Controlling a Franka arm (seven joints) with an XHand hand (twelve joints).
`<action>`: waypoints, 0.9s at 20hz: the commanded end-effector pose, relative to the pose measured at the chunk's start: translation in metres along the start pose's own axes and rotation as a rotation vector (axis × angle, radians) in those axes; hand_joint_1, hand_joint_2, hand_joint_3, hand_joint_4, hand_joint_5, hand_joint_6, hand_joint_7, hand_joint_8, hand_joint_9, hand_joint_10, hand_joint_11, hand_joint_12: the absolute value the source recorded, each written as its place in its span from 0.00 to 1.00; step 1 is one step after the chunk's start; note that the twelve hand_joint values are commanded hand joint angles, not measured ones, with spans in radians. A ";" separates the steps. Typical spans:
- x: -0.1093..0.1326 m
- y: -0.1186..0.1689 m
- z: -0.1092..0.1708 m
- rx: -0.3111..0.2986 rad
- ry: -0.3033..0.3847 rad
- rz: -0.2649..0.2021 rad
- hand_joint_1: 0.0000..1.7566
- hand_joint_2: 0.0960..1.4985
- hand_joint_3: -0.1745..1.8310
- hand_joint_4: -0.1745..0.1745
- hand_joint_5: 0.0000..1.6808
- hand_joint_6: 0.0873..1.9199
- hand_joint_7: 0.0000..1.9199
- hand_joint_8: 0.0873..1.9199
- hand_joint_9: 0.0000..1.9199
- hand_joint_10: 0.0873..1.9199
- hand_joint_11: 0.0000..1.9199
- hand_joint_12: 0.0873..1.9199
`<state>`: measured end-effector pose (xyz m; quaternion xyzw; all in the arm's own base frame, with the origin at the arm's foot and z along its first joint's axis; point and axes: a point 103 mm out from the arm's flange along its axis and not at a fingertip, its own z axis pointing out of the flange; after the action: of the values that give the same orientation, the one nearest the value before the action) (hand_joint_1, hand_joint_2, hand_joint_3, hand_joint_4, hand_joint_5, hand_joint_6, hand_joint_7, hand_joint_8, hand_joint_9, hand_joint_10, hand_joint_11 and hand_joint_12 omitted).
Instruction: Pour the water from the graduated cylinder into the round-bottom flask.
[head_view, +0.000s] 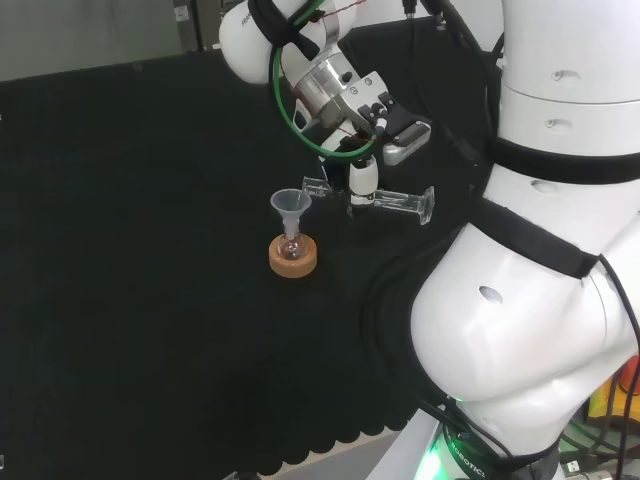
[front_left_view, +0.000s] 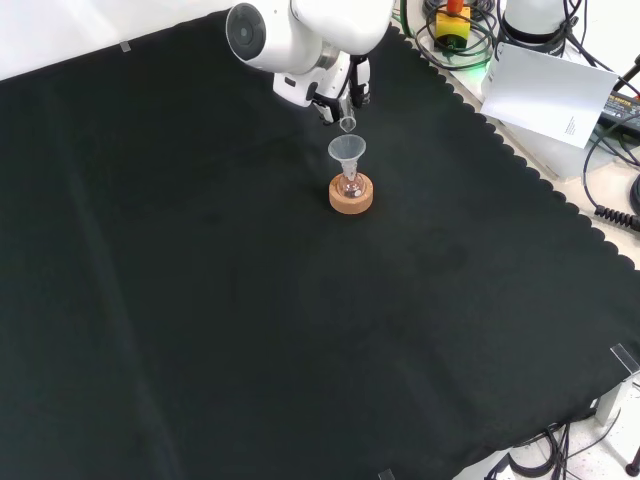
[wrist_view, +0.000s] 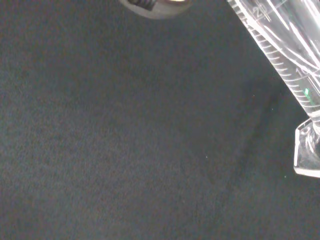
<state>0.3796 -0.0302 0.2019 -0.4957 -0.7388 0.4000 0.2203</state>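
Your arm (head_view: 540, 250) fills the right of the head view, white links over the black cloth (head_view: 130, 300). The hand (head_view: 362, 182) hangs left of them, fingers curled round the cylinder (head_view: 385, 198) — it has hold of it near mid-length. You've got the cylinder lying almost level in the air, foot toward the arm, mouth toward the funnel (head_view: 291, 204), just beside its rim and slightly above. In the front view the mouth of the cylinder (front_left_view: 347, 123) sits right over the funnel (front_left_view: 346, 151). The funnel stands upright in the flask (head_view: 292, 245), which rests in a cork ring (head_view: 293, 256) on the cloth. Wrist view: the cylinder's (wrist_view: 285, 55) graduations and foot, close — whether water is in it you cannot tell.
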 end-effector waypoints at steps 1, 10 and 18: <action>-0.002 -0.002 0.000 0.034 -0.016 0.005 0.73 0.68 0.09 0.00 0.66 0.39 0.60 0.37 0.80 0.00 0.68 0.33; 0.001 -0.004 -0.003 0.080 -0.032 0.023 0.73 0.68 0.09 0.00 0.66 0.39 0.60 0.37 0.80 0.00 0.68 0.33; 0.009 -0.002 -0.008 0.094 -0.052 0.026 0.73 0.68 0.09 0.00 0.66 0.39 0.60 0.37 0.80 0.00 0.68 0.33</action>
<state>0.3809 -0.0152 0.2049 -0.4880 -0.7179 0.4466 0.2169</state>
